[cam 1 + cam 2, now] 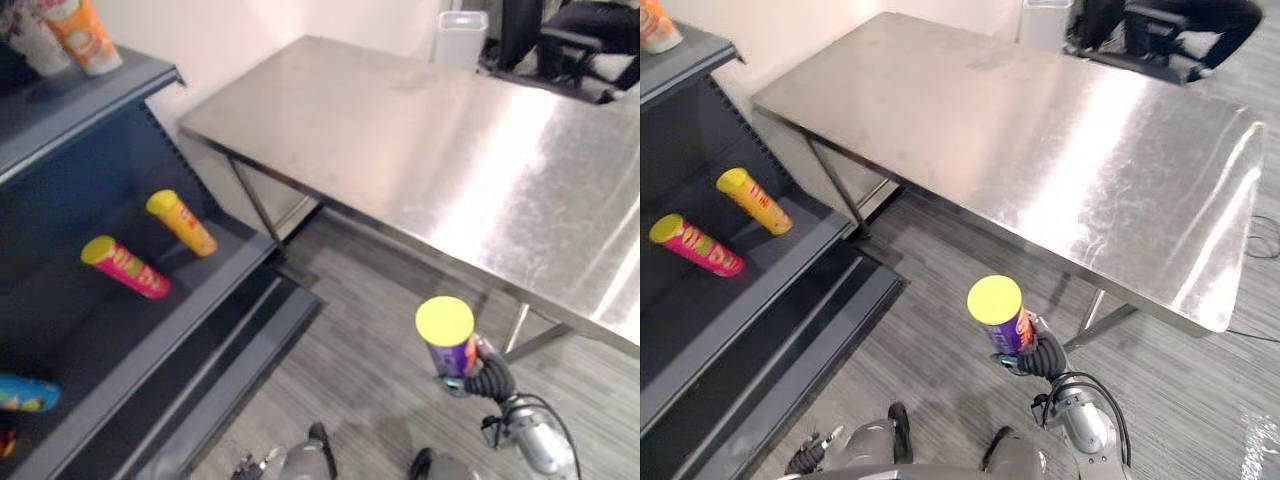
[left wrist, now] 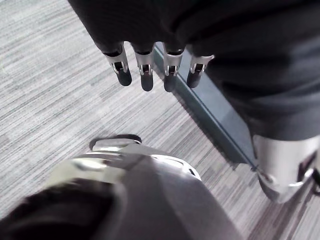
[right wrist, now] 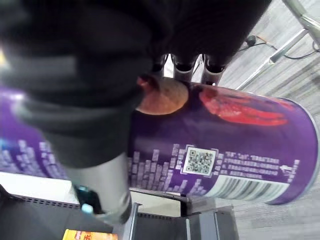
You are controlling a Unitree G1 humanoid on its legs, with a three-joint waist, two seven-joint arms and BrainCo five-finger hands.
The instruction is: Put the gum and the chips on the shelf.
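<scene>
Grip status: the right hand (image 1: 1042,352) is closed round the lower body of the purple chips can (image 1: 447,338). The can stands upright with its yellow lid on top. It hangs over the floor, off the near edge of the steel table (image 1: 450,160) and well apart from the shelf (image 1: 190,275) at the robot's left. The step in hand appears to be the carry to the shelf.

- Hold the can firmly and level.
- Lift it over the shelf's front lip.
- Aim for bare board, clear of the yellow can (image 1: 181,222) and pink can (image 1: 125,267). Both stand upright and would likely topple if bumped.
- Release only once the can rests on the board.

The left hand (image 2: 146,75) hangs over the floor, fingers straight, holding nothing.
</scene>
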